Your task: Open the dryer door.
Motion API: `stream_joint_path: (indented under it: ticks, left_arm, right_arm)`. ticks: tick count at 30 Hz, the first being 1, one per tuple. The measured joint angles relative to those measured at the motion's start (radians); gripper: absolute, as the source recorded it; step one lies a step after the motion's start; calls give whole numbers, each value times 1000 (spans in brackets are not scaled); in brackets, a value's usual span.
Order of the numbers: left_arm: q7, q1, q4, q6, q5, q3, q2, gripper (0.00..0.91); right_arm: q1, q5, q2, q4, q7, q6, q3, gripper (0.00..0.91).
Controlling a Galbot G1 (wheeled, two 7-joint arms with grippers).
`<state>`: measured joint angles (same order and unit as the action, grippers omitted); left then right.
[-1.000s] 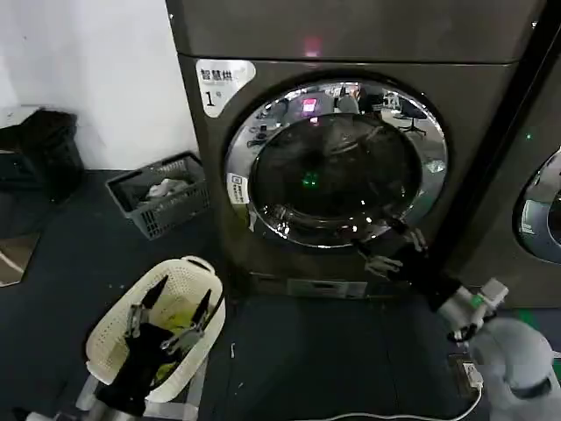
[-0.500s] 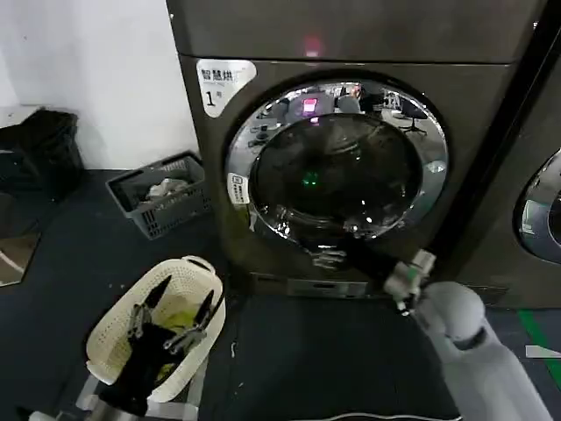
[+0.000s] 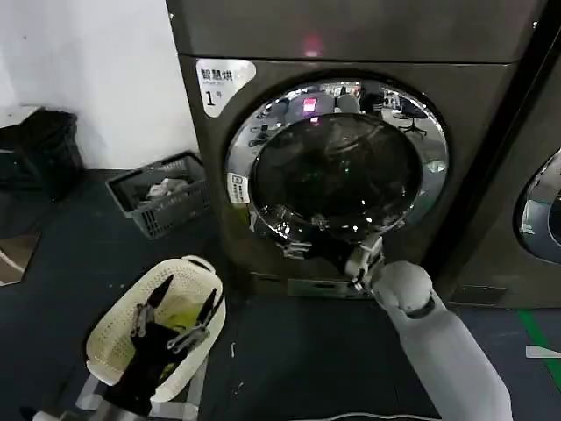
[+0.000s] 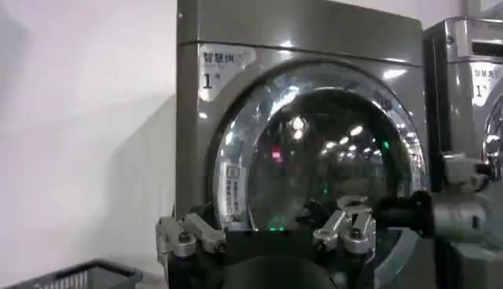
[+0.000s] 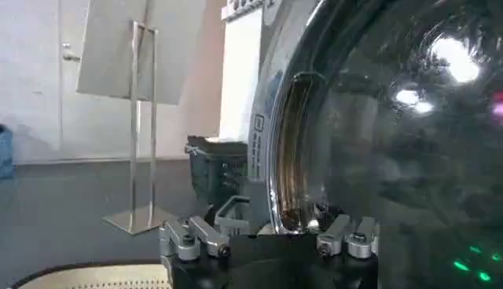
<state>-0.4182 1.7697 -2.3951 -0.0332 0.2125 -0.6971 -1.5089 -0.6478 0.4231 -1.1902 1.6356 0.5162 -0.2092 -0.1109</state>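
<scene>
- So, right pincer [image 3: 294, 248] now sits at the lower chrome rim of the dryer door [image 3: 337, 162], slid across from the lower right over the last second.
- Fingers spread, gripping nothing yet.
- Door still looks shut, flush with the machine front.
- Left pincer [image 3: 171, 320] parked over the cream laundry basket [image 3: 114, 329], fingers apart, empty.
- Probably lining up to hook the rim edge.

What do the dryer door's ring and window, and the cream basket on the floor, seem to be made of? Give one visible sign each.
Dryer door: the ring looks like polished chrome, metal or plated plastic, mirroring the room; the window looks like dark tinted glass, catching light glints. Cream basket: probably moulded plastic, matte, with a perforated wall.
</scene>
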Motion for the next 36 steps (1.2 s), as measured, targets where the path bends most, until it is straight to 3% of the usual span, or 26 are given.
stream_joint_path:
  ticks: [7, 29, 36]
  left_arm:
    - [0, 13, -8, -1, -4, 1, -2, 907]
    - [4, 21, -16, -4, 1, -17, -2, 907]
    - [0, 6, -14, 41, 34, -26, -2, 907]
  right_arm:
    - [73, 32, -30, -68, -38, 31, 57, 907]
    - [201, 51, -112, -255, 22, 39, 134, 907]
    - [211, 57, -122, -280, 75, 40, 135, 907]
